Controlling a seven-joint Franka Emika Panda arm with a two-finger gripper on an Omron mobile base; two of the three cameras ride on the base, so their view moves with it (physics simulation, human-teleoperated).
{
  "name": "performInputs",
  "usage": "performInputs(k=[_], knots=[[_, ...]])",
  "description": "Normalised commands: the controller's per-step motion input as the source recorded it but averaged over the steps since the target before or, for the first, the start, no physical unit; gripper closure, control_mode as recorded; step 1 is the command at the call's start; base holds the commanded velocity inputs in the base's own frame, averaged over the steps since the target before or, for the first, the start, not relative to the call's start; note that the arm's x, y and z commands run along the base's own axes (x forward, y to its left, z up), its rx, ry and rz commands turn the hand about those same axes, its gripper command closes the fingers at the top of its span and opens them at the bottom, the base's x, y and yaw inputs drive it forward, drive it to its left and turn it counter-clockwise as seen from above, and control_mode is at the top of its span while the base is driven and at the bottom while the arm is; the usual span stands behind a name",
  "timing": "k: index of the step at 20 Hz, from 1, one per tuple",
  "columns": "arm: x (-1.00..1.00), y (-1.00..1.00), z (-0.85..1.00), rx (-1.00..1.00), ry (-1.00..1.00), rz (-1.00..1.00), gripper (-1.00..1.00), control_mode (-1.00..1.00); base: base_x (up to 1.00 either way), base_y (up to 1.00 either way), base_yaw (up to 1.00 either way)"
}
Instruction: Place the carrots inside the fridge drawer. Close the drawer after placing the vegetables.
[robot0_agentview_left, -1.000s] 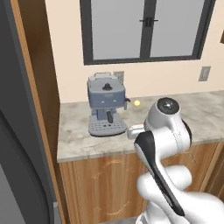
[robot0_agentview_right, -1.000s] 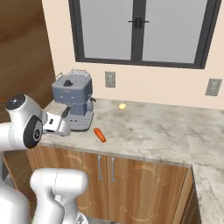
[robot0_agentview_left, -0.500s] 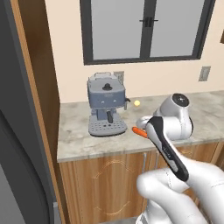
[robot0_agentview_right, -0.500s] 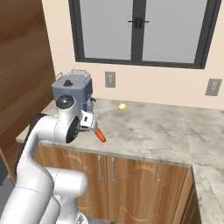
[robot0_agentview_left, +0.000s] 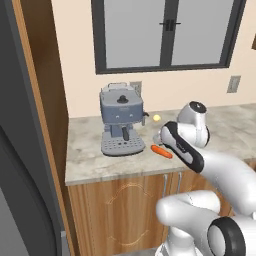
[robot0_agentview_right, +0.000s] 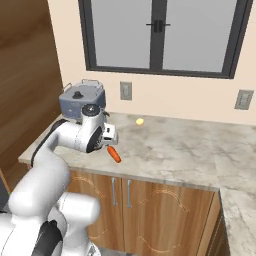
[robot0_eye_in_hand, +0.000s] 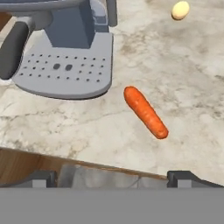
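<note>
In the left base view, a single carrot (robot0_agentview_left: 161, 150) is being seen lying on the marbled tabletop (robot0_agentview_left: 90, 160), just to the right of the grey coffee machine (robot0_agentview_left: 121, 118), while a small yellow ball (robot0_agentview_left: 157, 118) is resting farther back near the wall. The white arm (robot0_agentview_left: 200, 157) is being bent over the tabletop edge, and no part of the carrot is being covered by it; the claw itself cannot be made out behind the arm here. In the right base view, the carrot (robot0_agentview_right: 115, 154) is being shown lying flat near the front edge of the tabletop (robot0_agentview_right: 200, 155), with the claw (robot0_agentview_right: 111, 135) being held just above and behind it, close to the coffee machine (robot0_agentview_right: 80, 102); the yellow ball (robot0_agentview_right: 140, 121) is sitting well behind, below the window (robot0_agentview_right: 160, 35). In the hand view, the carrot (robot0_eye_in_hand: 145, 111) is being seen lying diagonally on the stone, apart from the perforated drip tray of the coffee machine (robot0_eye_in_hand: 65, 65), with the yellow ball (robot0_eye_in_hand: 180, 10) at the upper corner. The two dark fingertips (robot0_eye_in_hand: 186, 178) are being shown far apart at the bottom of the view, so the claw is being held wide open, with nothing between its tips and no contact with the carrot.
</note>
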Motion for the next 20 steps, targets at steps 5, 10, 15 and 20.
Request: performInputs(k=[5, 10, 15, 20], knots=[[0.09, -0.03, -0.46, -0.08, 0.05, 0.07, -1.00, -1.00, 0.00, 0.00, 0.00], [0.14, -0.20, -0.34, -0.07, 0.03, 0.08, -1.00, -1.00, 0.00, 0.00, 0.00], [0.29, -0.20, -0.34, -0.03, 0.06, 0.07, -1.00, -1.00, 0.00, 0.00, 0.00], [0.26, -0.17, -0.17, 0.00, 0.00, 0.06, -1.00, -1.00, 0.00, 0.00, 0.00]])
